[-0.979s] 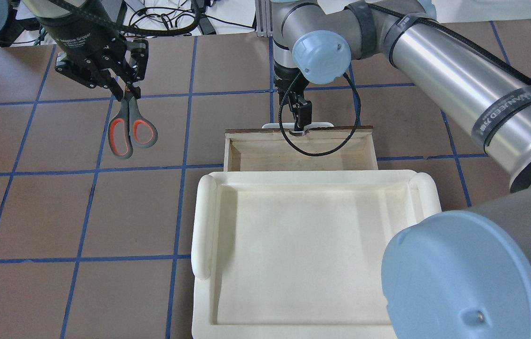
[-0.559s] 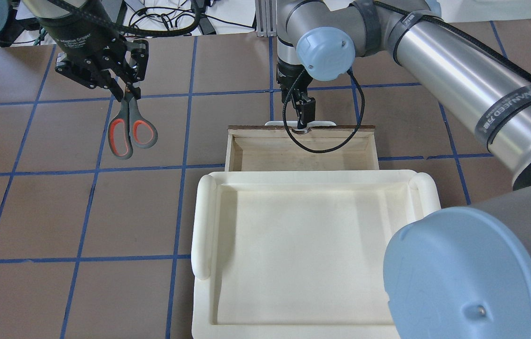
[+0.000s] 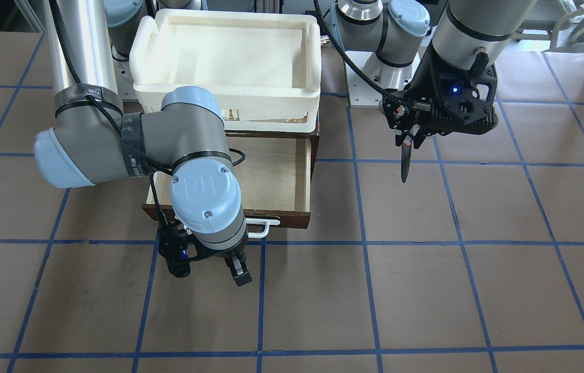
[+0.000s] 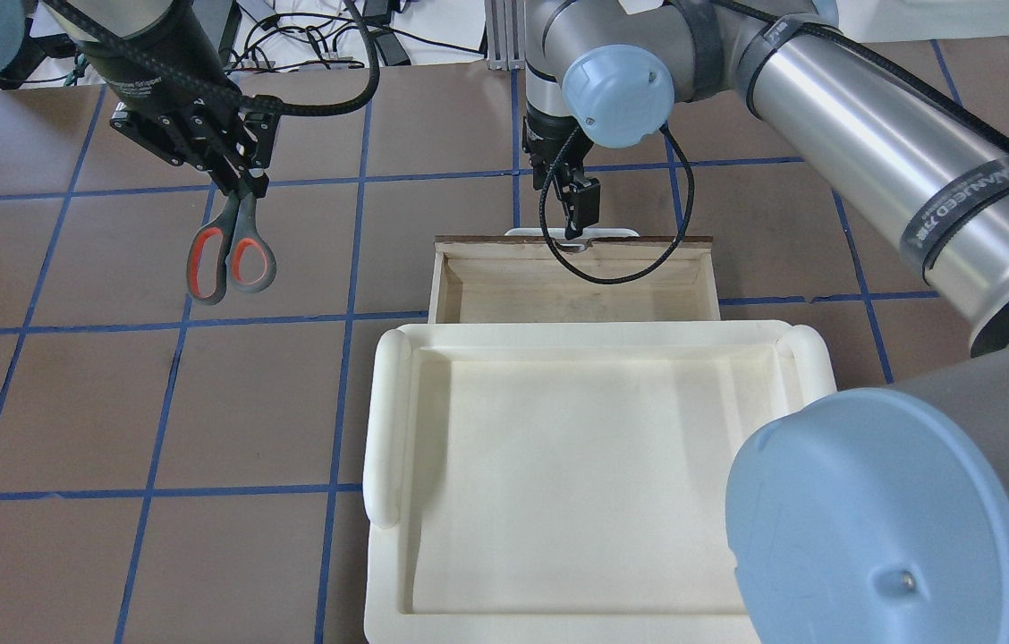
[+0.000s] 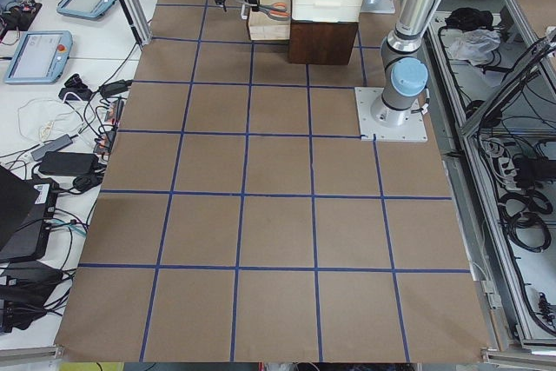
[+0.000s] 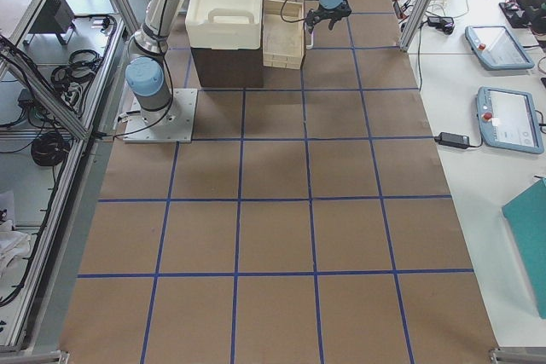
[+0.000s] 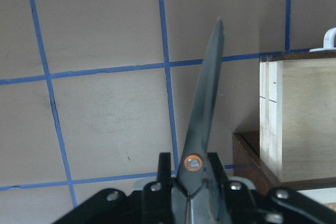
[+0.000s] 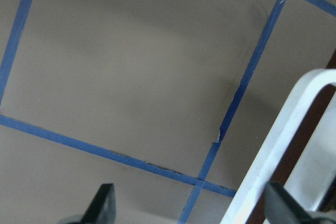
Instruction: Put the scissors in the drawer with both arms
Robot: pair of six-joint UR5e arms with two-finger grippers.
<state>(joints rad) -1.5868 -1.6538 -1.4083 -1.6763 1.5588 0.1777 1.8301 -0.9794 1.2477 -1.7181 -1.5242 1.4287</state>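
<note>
My left gripper (image 4: 238, 182) is shut on the scissors (image 4: 227, 255) near their pivot and holds them in the air, left of the drawer. The orange-lined handles hang toward the robot. In the front-facing view the left gripper (image 3: 410, 135) shows with the blades (image 3: 404, 161) pointing down. The left wrist view shows the closed blades (image 7: 205, 98) over the table, with the drawer (image 7: 299, 119) at right. The drawer (image 4: 440, 286) stands pulled open, its plywood inside bare. My right gripper (image 4: 578, 207) is open and empty just beyond the white handle (image 4: 614, 233). Its fingertips (image 8: 104, 203) stand wide apart beside the handle (image 8: 286, 145).
A cream-white tray (image 4: 386, 429) sits on top of the dark cabinet, over the back of the drawer; it also shows in the front-facing view (image 3: 230, 96). Brown table mats with blue tape lines surround it. The right arm's black cable (image 4: 621, 273) loops over the drawer's front.
My right gripper has moved slightly beside the drawer handle. My left gripper has turned, swinging the scissors' handles left.
</note>
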